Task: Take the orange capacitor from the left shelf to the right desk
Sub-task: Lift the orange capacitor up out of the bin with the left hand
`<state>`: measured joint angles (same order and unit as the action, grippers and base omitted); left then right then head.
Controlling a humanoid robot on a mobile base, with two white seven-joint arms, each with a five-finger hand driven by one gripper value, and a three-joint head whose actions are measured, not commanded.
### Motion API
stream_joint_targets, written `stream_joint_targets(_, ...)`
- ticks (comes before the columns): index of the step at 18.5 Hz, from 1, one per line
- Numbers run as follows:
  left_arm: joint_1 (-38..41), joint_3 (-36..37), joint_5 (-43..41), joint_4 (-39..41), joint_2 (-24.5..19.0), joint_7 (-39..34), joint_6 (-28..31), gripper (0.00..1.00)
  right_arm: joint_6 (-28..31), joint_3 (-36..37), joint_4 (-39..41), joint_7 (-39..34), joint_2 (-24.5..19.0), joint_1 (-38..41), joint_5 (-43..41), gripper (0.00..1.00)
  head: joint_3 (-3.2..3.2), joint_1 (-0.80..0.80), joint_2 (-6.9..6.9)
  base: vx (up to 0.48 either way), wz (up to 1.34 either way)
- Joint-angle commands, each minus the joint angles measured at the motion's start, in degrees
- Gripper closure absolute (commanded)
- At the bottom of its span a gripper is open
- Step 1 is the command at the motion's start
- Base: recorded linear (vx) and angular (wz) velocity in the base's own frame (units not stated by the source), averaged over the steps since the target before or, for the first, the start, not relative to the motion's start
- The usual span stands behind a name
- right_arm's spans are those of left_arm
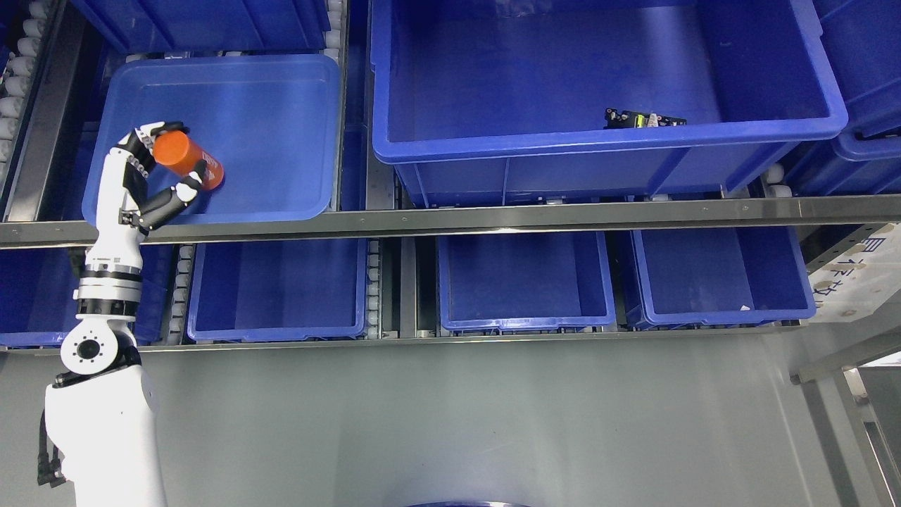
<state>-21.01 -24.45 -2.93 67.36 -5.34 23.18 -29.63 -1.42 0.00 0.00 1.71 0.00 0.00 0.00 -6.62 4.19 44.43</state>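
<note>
An orange cylindrical capacitor [185,159] with a printed label lies tilted at the left side of a shallow blue bin [281,105] on the upper left shelf. My left hand [165,165] reaches up into that bin, its white and black fingers [144,141] curled over the capacitor's top end and its thumb [179,193] pressed under it. The left arm [105,338] rises from the lower left corner. No right arm shows in the picture.
A large deep blue bin [605,144] at upper right holds a small circuit board [644,120]. A steel shelf rail [493,215] crosses the view. Four blue bins [524,324] sit on the lower shelf. Grey floor lies below, a metal frame at right.
</note>
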Motion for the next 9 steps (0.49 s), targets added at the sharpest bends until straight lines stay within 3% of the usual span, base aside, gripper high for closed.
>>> stream_joint_targets(1,-6.7,-2.9,2.4,1.8,4.3,-0.2,-0.7,1.00,0.0,0.7,1.0,0.0,1.0,1.1,0.3,0.00,0.00,0.00,0.00,0.000,0.00)
stream_joint_targets(9,-6.3,-0.3,5.1,14.4,4.3,-6.9,-0.7,1.00,0.0,0.7,1.0,0.0,1.0,1.1,0.3,0.00,0.00,0.00,0.00,0.000,0.00)
